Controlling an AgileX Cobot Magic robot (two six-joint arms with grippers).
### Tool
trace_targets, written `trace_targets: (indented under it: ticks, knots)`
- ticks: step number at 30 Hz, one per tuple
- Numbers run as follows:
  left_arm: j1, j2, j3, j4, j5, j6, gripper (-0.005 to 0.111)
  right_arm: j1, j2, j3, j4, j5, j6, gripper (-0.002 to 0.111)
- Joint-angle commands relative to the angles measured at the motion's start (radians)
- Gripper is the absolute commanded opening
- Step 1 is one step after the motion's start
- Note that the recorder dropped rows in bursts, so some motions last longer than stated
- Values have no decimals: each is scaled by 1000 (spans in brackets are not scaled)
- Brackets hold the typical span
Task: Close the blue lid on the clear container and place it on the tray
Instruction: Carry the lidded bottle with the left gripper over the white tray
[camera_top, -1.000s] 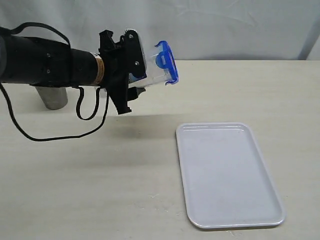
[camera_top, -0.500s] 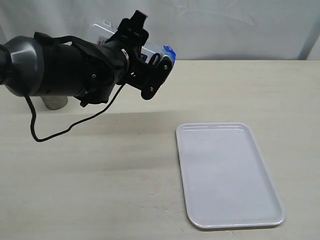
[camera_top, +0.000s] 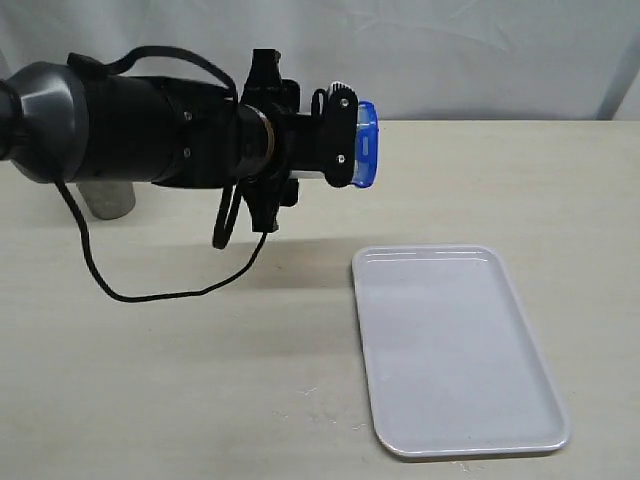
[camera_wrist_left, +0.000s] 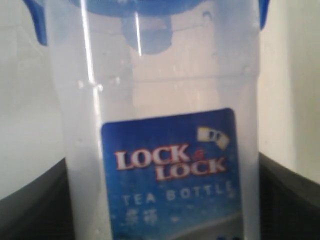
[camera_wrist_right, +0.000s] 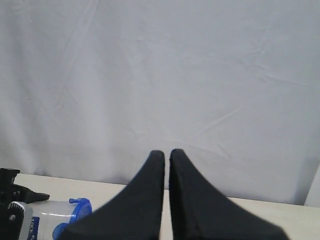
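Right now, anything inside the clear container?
Looks empty: the clear container shows nothing through its translucent wall between the blue lid and the Lock & Lock label. The label hides what is behind it.

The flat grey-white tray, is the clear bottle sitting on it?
No, the tall clear plastic container and its blue lid are held up sideways, beside the tray.
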Motion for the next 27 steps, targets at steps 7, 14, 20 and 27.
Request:
trace_targets:
  ticks: [7,14,20,27]
  knots:
    - [-54,-14,-103,-730,371,741,0,-6,-4,1,21,-29,5,4]
    - [-5,-14,-233,-1129,636,888,0,-6,-4,1,42,-48,-1,4]
    - [5,-12,-306,-1272,839,890,0,-6,-4,1,63,-49,-8,4]
    - [5,-12,-306,-1318,839,882,0,-6,-4,1,71,-51,-16,4]
